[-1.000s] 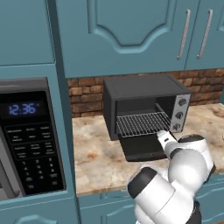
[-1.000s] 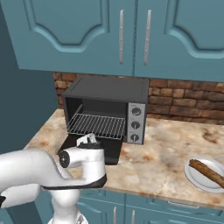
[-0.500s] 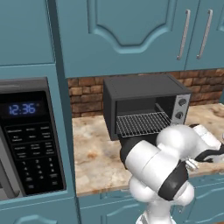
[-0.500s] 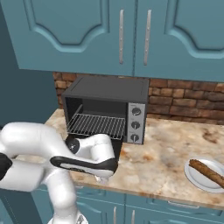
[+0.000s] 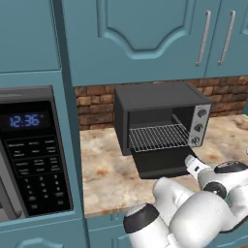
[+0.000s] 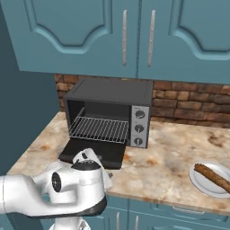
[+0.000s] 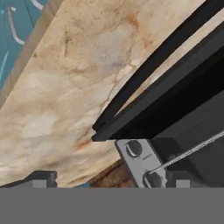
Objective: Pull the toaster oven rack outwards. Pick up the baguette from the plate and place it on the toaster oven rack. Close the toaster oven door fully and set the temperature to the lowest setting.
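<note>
1. the toaster oven [image 5: 162, 118] sits on the counter [image 6: 170, 157] against the brick wall, its knob panel on the right-hand side as the base cameras see it; the toaster oven door [image 5: 162, 164] lies folded down flat in front, so the cavity is open for loading
2. the toaster oven rack [image 6: 99, 129] shows as a silver grid at the mouth of the cavity; by my judgement it is drawn forward or nearly so, ready to take bread, though how far out it sits i cannot tell
3. the baguette [image 6: 218, 176] lies on the plate [image 6: 200, 182], well apart from the oven, toward the right end of the counter, untouched
4. the gripper [image 7: 105, 177] has its dark finger tips standing wide apart with nothing between them; it hangs low by the front edge of the dropped door, looking across the stone top at the oven's corner and two knobs
5. against the earlier pictures, the arm has folded down and swung: a second ago the hand reached up at the rack, now the white body bulks low before the counter, seemingly turning off toward the plate; oven, rack and baguette have kept their places
</note>
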Tool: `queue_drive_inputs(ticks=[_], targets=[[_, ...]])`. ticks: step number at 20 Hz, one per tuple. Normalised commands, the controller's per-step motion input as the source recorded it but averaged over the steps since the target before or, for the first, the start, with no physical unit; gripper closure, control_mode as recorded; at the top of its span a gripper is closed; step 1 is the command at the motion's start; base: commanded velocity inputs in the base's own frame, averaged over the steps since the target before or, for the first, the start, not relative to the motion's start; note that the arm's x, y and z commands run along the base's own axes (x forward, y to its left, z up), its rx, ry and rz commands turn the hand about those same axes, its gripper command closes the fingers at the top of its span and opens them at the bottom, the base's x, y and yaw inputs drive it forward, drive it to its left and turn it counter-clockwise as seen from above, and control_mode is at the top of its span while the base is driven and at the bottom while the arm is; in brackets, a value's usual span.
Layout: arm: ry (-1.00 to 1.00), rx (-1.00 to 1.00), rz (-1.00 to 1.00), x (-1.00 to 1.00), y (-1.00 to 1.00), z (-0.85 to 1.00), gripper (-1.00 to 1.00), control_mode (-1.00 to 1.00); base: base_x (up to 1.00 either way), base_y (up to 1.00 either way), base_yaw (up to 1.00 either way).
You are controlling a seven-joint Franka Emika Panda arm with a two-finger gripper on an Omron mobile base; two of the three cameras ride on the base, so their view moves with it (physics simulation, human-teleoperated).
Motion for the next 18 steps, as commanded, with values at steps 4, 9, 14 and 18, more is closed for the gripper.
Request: queue_drive_inputs(ticks=[4, 9, 14, 18], targets=[[-0.49, 0.18, 0.0, -0.9, -0.21, 1.0, -1.0, -1.0, 0.0, 0.0, 0.0], [-0.51, 0.18, 0.0, -0.55, -0.05, 1.0, -1.0, -1.0, 0.0, 0.0, 0.0], [-0.51, 0.21, 0.0, -0.21, 0.0, 1.0, -1.0, -1.0, 0.0, 0.0, 0.0], [-0.56, 0.18, 0.0, 0.0, 0.0, 1.0, -1.0, -1.0, 0.0, 0.0, 0.0]])
